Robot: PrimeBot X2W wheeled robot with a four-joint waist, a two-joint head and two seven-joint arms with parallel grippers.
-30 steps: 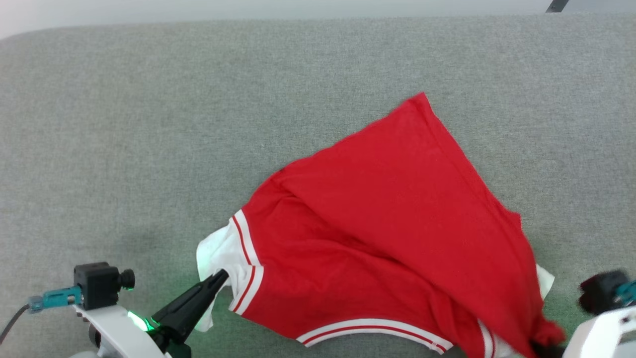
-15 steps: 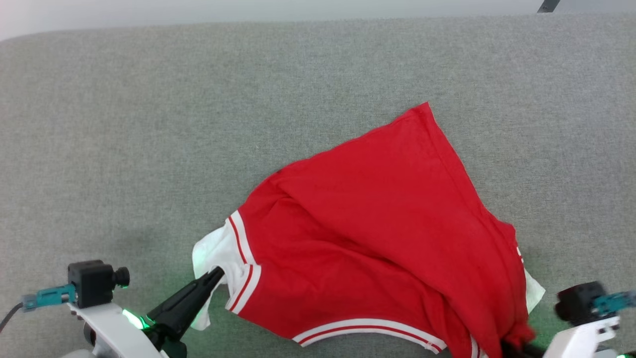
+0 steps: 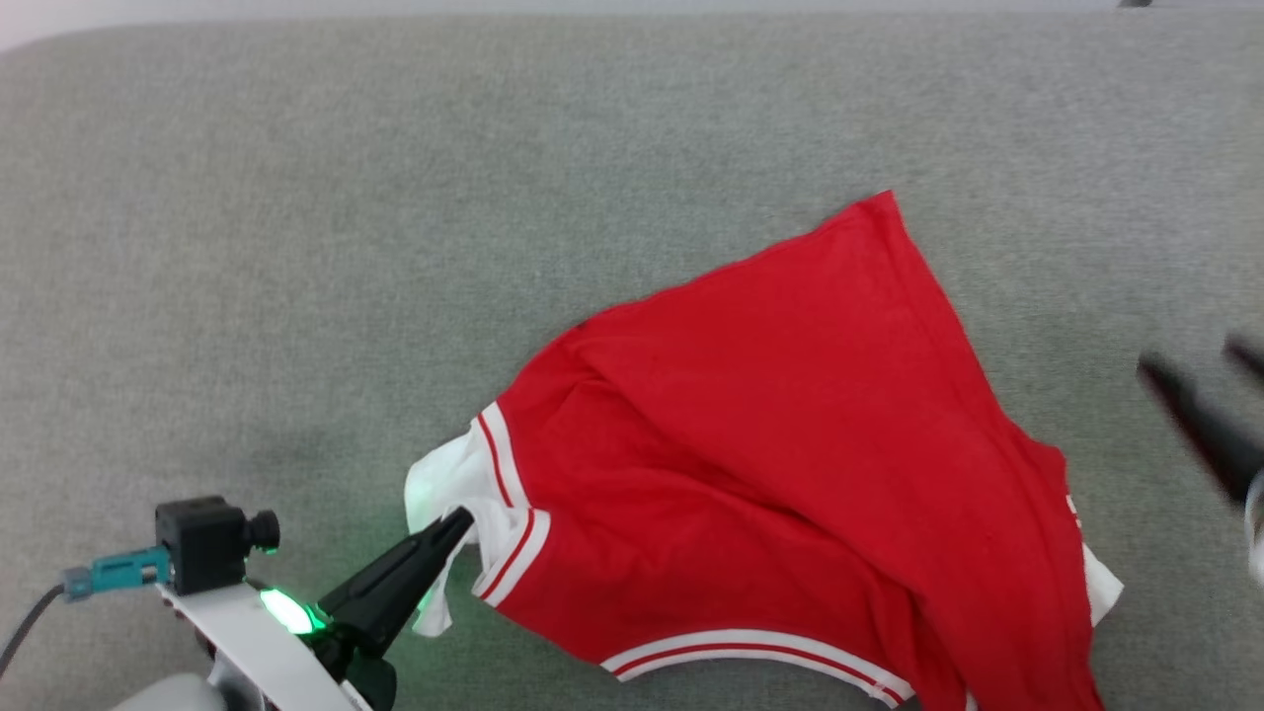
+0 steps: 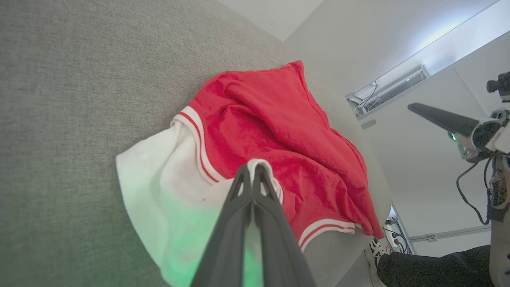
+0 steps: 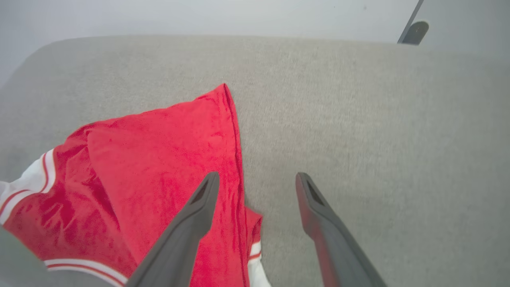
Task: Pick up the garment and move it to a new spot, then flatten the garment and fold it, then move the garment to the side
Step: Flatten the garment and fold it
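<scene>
A broad grey woven-fabric surface [image 3: 296,247] spread across the whole work area, with a rounded far corner. On it, right of centre and towards the near edge in the head view, lay the garment [image 3: 790,415], a red soft-knit T-shirt with white sleeve ends and red-and-white striped trim. It was rumpled and partly doubled over itself, plain red side up, with one pointed corner reaching towards the far side. Its white sleeve end [image 3: 439,489] stuck out creased on the left. The left gripper [image 3: 457,520], two long dark fingers on a pale arm, had its jaws pressed together on a fold of that sleeve; the left wrist view showed a loop of white cloth pinched at the fingertips [image 4: 241,187]. The right gripper [image 3: 1195,357], blurred in the head view, hung apart from the garment's right side, jaws spread wide and holding nothing. A small black box-shaped camera [image 3: 202,543] sat on the left wrist, and a green light [image 3: 286,610] glowed beside it, tinting the sleeve.
</scene>
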